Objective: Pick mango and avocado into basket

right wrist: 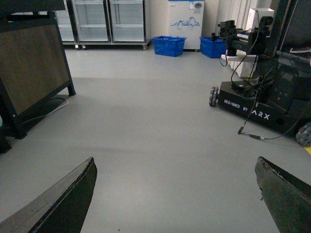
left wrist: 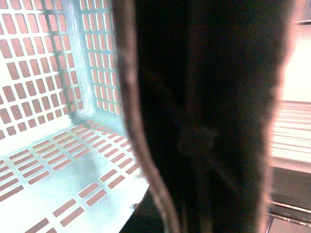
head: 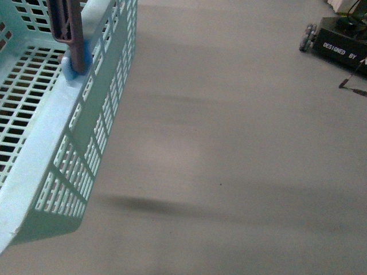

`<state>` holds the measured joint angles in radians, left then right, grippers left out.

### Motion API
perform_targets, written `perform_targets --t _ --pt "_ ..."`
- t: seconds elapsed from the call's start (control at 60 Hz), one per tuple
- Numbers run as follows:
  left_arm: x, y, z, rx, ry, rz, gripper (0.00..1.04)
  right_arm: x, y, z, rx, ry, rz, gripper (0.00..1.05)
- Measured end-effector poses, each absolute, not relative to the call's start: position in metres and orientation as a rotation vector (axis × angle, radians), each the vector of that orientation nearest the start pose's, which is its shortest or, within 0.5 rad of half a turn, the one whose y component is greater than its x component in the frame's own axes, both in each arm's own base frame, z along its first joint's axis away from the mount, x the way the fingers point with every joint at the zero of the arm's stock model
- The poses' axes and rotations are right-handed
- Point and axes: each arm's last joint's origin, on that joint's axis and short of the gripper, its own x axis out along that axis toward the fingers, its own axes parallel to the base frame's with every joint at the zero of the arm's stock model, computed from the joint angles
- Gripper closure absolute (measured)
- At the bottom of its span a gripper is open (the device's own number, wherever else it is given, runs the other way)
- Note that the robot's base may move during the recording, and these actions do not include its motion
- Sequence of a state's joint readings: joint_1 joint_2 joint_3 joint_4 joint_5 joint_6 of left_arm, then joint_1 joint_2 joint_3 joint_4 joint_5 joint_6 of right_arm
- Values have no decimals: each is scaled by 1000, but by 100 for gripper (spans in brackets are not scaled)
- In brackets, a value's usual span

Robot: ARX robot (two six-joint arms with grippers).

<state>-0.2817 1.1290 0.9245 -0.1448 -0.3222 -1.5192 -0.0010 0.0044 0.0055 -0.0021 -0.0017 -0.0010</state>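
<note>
Front view: turquoise basket (head: 40, 157) filling 9 o'clock, cropped by the frame edge, brown handle (head: 66, 20) at 11 o'clock. Probably lifted off the grey floor (head: 241, 143), judging by the loose shadow (head: 143, 205) at 7 o'clock under its near corner. Base of a second ARX robot (head: 341, 40) at 2 o'clock, well apart from the basket.

Left wrist view: looks straight into the basket (left wrist: 53, 165). Slotted bottom and 2 walls visible, nothing lying on the part in view. Middle blocked by a dark blurred upright, most likely the handle (left wrist: 209, 121) right against the lens. No read on left gripper: fingers not made out, so cannot tell if clamped or spread. Probably carrying the basket by the handle, a guess only.

Right wrist view: right gripper (right wrist: 175, 162) spread wide, 2 dark fingers (right wrist: 63, 199) far apart, holding nothing, only bare floor between. Beyond: the second ARX robot (right wrist: 248, 109), 2 blue crates (right wrist: 169, 45), glass-door cabinets (right wrist: 107, 19), a dark wood-panelled stand (right wrist: 34, 68).

Progress: 0 of 2 fruits confirmed in the basket. No mango, no avocado in any of the 3 views. Cannot rule out either one in the hidden part of the basket. Judged early: locate both fruits, pick each, drop into basket.
</note>
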Motion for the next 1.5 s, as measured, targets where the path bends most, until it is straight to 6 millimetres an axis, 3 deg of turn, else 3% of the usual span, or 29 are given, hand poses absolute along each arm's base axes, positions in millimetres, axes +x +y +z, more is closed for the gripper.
perform_targets --t 1.499 --pt "241 -60 324 -1407 220 270 99 98 0 165 -1 1 1 8"
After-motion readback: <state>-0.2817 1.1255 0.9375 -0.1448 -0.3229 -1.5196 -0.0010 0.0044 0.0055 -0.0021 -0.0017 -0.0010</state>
